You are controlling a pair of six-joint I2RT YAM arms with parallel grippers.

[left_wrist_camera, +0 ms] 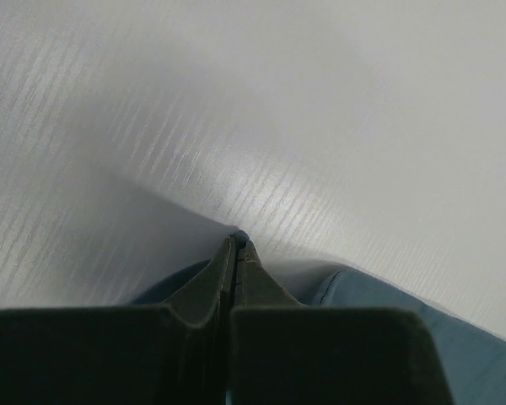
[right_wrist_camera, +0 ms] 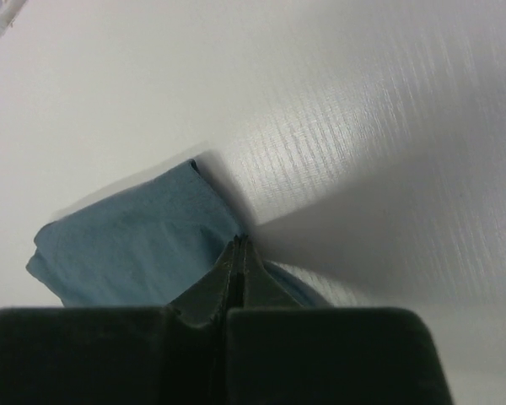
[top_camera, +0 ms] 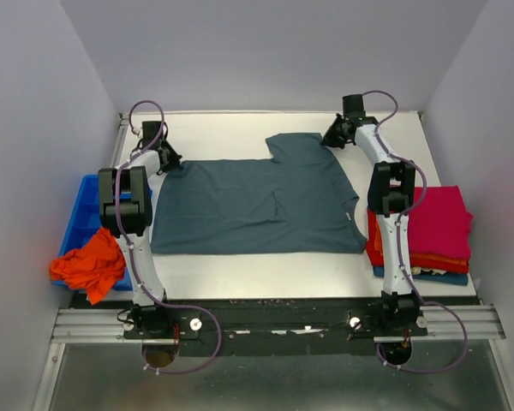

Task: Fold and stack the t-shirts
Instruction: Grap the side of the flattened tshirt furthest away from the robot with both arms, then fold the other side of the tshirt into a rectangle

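Note:
A slate grey-blue t-shirt (top_camera: 257,201) lies spread flat in the middle of the white table (top_camera: 240,270). My left gripper (top_camera: 169,163) is at its far left corner, shut on the cloth. In the left wrist view a sliver of blue cloth (left_wrist_camera: 379,299) pokes out at the tips of that gripper (left_wrist_camera: 239,245). My right gripper (top_camera: 331,140) is at the shirt's far right edge, by the raised upper part. Its jaws (right_wrist_camera: 241,246) are pressed together on the edge of the blue cloth (right_wrist_camera: 135,245). A bright orange t-shirt (top_camera: 90,265) lies crumpled at the left.
A blue plastic bin (top_camera: 81,210) stands on the table's left edge, with the orange shirt hanging over its near side. At the right edge is a stack of folded shirts (top_camera: 437,227), magenta on top, red and orange below, blue at the bottom.

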